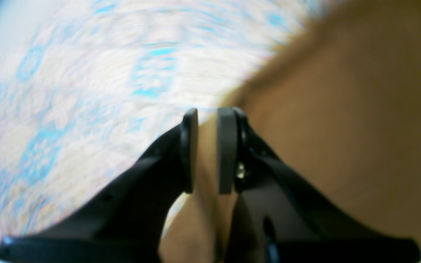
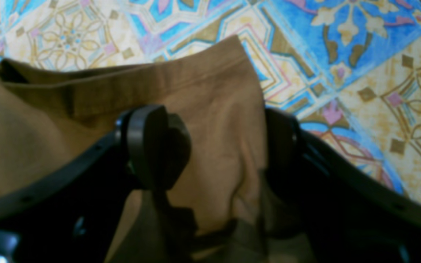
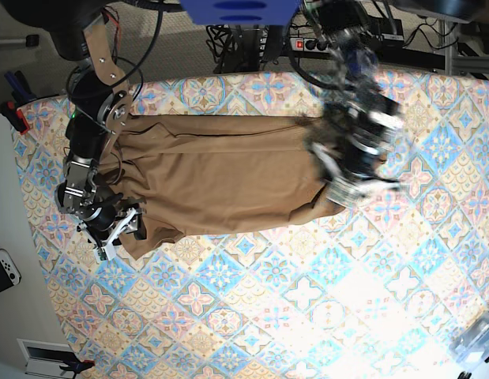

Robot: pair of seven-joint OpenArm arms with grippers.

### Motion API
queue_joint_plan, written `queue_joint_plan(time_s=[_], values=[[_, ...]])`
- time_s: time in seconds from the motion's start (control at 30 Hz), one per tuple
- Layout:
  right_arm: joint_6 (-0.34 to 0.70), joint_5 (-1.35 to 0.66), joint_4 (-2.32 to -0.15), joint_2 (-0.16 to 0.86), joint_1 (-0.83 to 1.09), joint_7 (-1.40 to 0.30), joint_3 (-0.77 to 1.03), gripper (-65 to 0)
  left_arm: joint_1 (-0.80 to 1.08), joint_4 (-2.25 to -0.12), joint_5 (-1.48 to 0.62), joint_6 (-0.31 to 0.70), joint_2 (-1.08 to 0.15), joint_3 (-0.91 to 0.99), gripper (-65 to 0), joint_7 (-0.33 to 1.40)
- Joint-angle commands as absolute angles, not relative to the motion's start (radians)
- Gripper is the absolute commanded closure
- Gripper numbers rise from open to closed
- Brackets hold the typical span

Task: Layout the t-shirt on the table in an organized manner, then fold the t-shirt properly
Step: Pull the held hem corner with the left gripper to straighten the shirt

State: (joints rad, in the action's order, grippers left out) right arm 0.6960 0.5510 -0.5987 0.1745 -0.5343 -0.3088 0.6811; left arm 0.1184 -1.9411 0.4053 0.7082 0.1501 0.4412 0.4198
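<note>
My left gripper had its two flat grey pads drawn close, with a narrow band of the t-shirt pinched between them. The cloth ran up from below through the slit and spread away to the right of the jaws as a broad, smooth tan sheet. To the left of the jaws lay the table, its pale blue and cream pattern smeared by blur, so I could make out no single tile there.

My right gripper stood wider, its rounded dark pads on either side of a bunched fold of the t-shirt; I could not tell whether they pressed the cloth or merely straddled it. A stitched hem ran along the cloth's far edge just beyond the pads, and a darker crease opened at the upper left. The table showed sharp here: glossy ornamental tiles in blue, pink and cream.

From the base view, the t-shirt lay stretched lengthwise across the far part of the table, soft and lightly wrinkled, with my right gripper at its left end and my left gripper at its right end. My left arm was blurred there and covered the corner it held.
</note>
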Motion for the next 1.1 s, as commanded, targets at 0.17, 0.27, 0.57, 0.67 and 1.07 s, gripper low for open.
queue_joint_plan(time_s=[0.17, 0.27, 0.57, 0.67, 1.07], values=[[0.698, 0.595, -0.588, 0.18, -0.533, -0.386, 0.679, -38.9, -0.016, -1.867, 0.329, 0.698, 0.101, 0.55, -0.1, 0.599], [0.698, 0.595, -0.588, 0.18, -0.533, -0.386, 0.679, -38.9, -0.036, -1.762, 0.303, 0.698, 0.036, 0.545, 0.0, 0.642], [0.698, 0.595, -0.587, 0.18, -0.533, -0.386, 0.679, -38.9, -0.056, -1.604, 0.306, 0.698, 0.018, 0.544, -28.6, 0.65], [0.698, 0.595, -0.587, 0.18, -0.533, -0.386, 0.679, -38.9, -0.056, -1.604, 0.308, 0.698, 0.021, 0.544, -40.9, 0.65], [0.698, 0.596, -0.587, 0.18, -0.533, -0.386, 0.677, -38.9, -0.045, -1.567, 0.308, 0.698, 0.015, 0.461, -28.8, 0.65]])
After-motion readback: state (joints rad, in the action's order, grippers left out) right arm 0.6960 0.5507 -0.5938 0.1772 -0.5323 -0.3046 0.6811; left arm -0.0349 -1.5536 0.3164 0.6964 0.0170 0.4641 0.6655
